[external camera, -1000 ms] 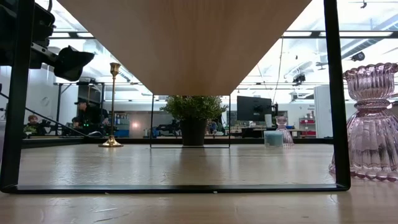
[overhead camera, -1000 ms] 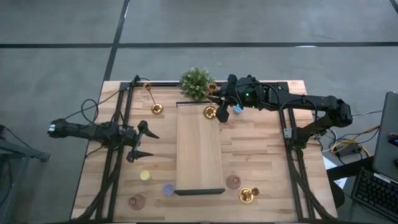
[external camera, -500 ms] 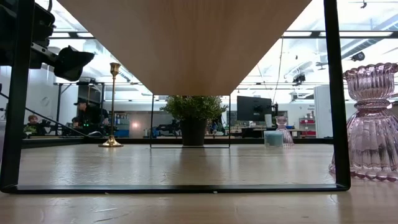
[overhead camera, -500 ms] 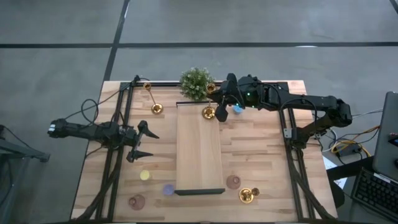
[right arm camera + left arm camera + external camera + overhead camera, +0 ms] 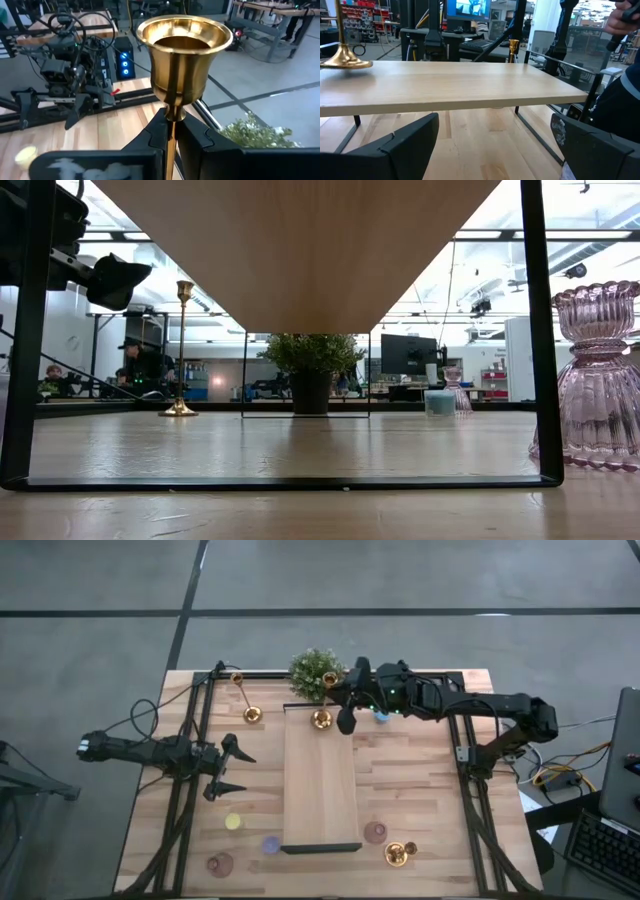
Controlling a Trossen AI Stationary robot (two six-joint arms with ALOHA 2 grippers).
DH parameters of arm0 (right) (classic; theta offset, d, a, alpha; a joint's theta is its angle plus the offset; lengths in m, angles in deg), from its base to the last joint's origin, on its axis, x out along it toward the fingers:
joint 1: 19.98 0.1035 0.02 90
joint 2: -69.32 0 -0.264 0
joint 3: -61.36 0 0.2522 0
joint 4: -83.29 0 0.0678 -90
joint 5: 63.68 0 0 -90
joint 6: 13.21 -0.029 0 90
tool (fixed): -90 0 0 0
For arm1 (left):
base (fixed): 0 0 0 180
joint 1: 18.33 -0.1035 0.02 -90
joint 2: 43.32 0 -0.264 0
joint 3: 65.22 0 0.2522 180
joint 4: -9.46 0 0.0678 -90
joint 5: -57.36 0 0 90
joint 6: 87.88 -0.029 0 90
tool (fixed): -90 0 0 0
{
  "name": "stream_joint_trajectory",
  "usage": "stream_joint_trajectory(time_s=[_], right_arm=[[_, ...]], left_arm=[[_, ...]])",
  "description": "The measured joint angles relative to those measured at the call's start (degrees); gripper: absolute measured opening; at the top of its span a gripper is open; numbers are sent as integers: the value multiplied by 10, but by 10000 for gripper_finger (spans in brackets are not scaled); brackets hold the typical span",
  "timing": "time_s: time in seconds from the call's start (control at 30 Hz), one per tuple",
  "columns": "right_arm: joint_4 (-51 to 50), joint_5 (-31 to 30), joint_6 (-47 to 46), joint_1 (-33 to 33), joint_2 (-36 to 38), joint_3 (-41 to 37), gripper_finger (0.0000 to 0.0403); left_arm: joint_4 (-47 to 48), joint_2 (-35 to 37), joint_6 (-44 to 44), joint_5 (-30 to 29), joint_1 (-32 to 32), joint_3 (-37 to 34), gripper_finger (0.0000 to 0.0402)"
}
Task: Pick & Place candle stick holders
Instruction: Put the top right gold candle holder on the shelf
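My right jaws are clamped on the slim stem of the gold candle stick holder, just under its cup, over the raised wooden shelf's end nearest the plant; it looks rigid, slick and top-heavy, so I'm keeping it upright.

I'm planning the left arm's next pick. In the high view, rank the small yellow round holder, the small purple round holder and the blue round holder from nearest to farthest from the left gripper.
From the left gripper:
1. Small yellow round holder, near edge.
2. Small purple round holder, beside the raised wooden board.
3. Blue round holder, far side, under the right arm.
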Motion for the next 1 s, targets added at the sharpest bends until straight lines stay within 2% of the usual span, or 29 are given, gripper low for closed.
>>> stream_joint_trajectory(time_s=[0.73,1.0], right_arm=[[12,-3,-5,1,-17,0,24],[13,-4,-7,1,-17,0,60]], left_arm=[[0,0,0,0,0,0,388],[0,0,0,0,0,0,387]])
